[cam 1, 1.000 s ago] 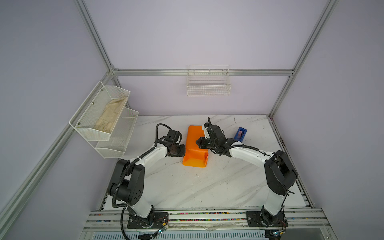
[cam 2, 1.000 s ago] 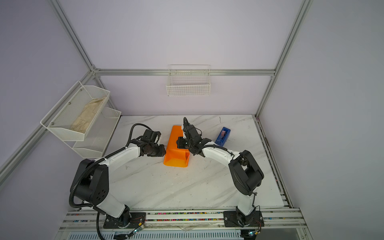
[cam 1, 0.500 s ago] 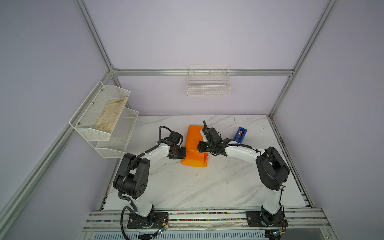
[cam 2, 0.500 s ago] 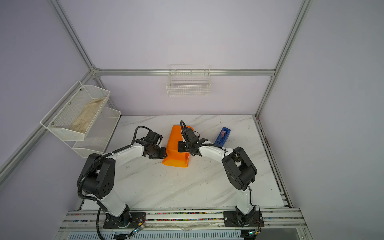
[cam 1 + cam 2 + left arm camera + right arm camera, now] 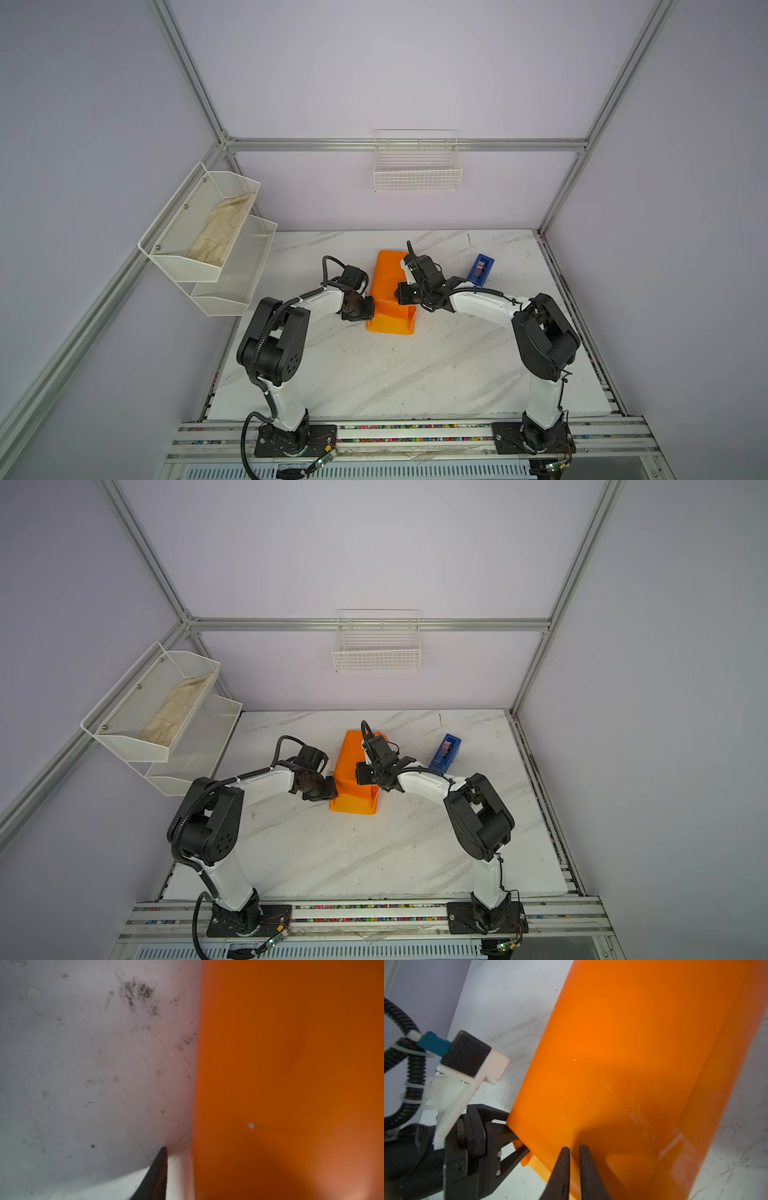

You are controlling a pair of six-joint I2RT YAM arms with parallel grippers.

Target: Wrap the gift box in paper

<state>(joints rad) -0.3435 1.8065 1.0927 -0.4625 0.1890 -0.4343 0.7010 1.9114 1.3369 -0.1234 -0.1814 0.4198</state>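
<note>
Fingers of my right gripper (image 5: pixel 572 1148) are almost together, with only a thin slit between them, and their tips point onto the top face of the paper (image 5: pixel 612 1043); I see nothing caught in them. On the marble table (image 5: pixel 374 374) the paper lies in the middle as a long orange sleeve, its right side standing up like a wall. The gift box I cannot see; I judge it is hidden inside this sleeve. The blue tape dispenser (image 5: pixel 480 269) stands to the right of the paper, apart from it. My left gripper (image 5: pixel 523 1144) has the lower left edge of the paper between its fingers, but if it really clamps it I cannot tell. For a good fold, I think the right tips should press lightly, so the top layer does not slide, while the left draws its edge snug without tearing.
</note>
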